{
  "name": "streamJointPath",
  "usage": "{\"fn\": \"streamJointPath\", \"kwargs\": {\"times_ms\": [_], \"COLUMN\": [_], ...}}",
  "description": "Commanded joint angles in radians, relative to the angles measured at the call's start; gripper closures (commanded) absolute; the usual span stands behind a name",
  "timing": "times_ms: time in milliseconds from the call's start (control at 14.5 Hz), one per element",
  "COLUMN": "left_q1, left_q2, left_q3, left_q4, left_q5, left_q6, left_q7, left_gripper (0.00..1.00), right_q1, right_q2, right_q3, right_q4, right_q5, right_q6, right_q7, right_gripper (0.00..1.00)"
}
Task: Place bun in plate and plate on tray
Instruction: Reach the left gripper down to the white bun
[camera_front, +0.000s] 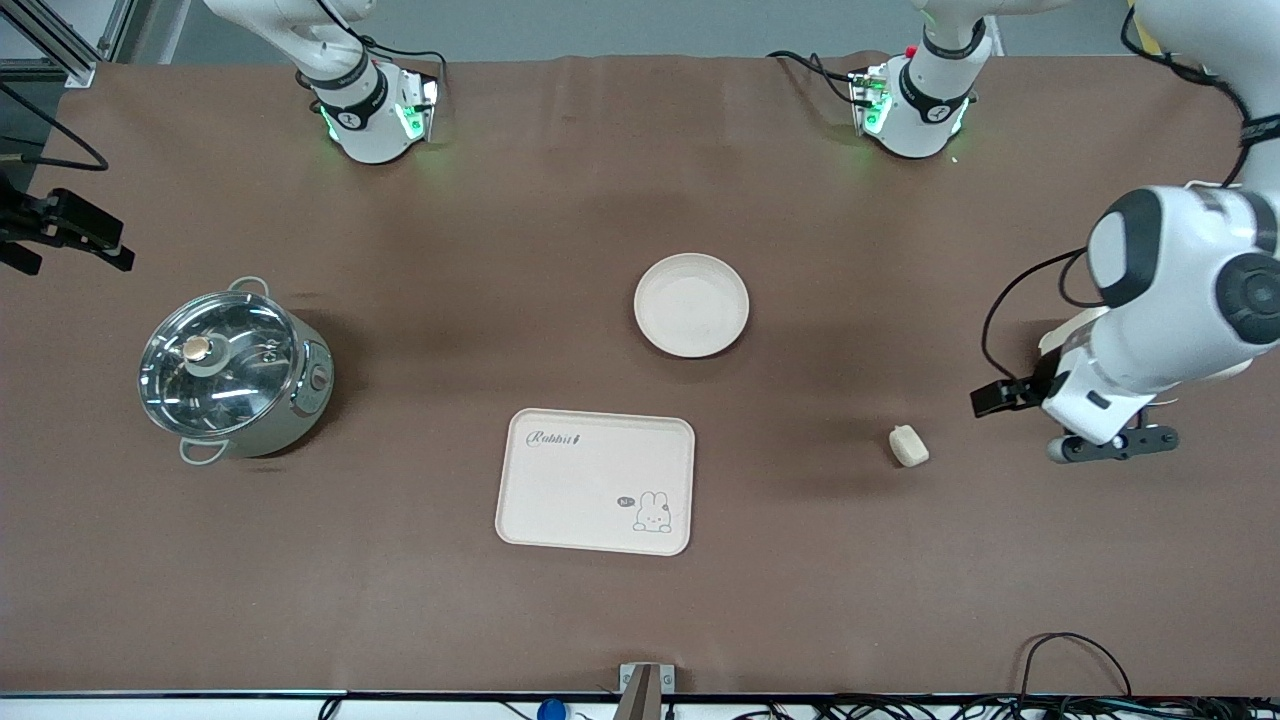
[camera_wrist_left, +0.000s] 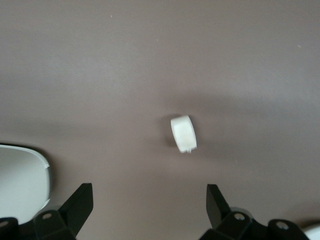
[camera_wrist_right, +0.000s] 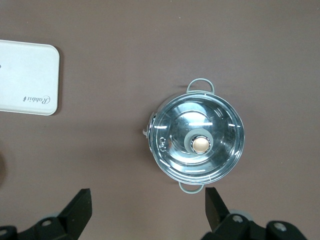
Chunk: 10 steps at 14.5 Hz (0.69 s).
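A brown cloth-covered table (camera_front: 420, 600) fills the view under even overhead light, with soft shadows on it, a grey floor past its upper edge, aluminium framing (camera_front: 60, 35) at one corner, and cables (camera_front: 1075, 660) trailing along its lower edge.

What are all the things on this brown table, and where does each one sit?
bun: one, off-white, on the bare table toward the left arm's end, nearer to the front camera than the plate
plate: one, cream, round, empty, mid-table, farther from the front camera than the tray
tray: one, cream, rectangular, with "Rabbit" lettering and a small rabbit drawing, nothing on it
pot: one, silver, with a glass lid, toward the right arm's end
left gripper: one, black fingers, open, over the table beside the bun
right gripper: one, black fingers, open, over the table near the pot; seen at the left edge of the front view
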<state>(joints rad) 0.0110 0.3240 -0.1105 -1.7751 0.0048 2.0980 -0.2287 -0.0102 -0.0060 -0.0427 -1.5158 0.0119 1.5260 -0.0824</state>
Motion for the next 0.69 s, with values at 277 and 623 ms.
{"fn": "streamJointPath", "kwargs": {"times_ms": [277,623], "left_q1": [0.007,-0.002], "left_q2": [0.154,0.251], "left_q3": [-0.005,-0.009], "left_q4": [-0.06,-0.055], "left_q5": [-0.009,-0.094], "left_q6": [0.198,0.321], "left_q7": [-0.155,-0.185], "left_gripper": [0.0,0.05], "right_q1": [-0.016,-0.016], "right_q2": [-0.008,-0.008], "right_q3": [0.012,0.012], "right_q4": [-0.009,-0.009], "right_q5": [-0.001,-0.001], "right_q6": [0.003,0.003], "right_q7": [-0.01,-0.01], "right_gripper": [0.0,0.0]}}
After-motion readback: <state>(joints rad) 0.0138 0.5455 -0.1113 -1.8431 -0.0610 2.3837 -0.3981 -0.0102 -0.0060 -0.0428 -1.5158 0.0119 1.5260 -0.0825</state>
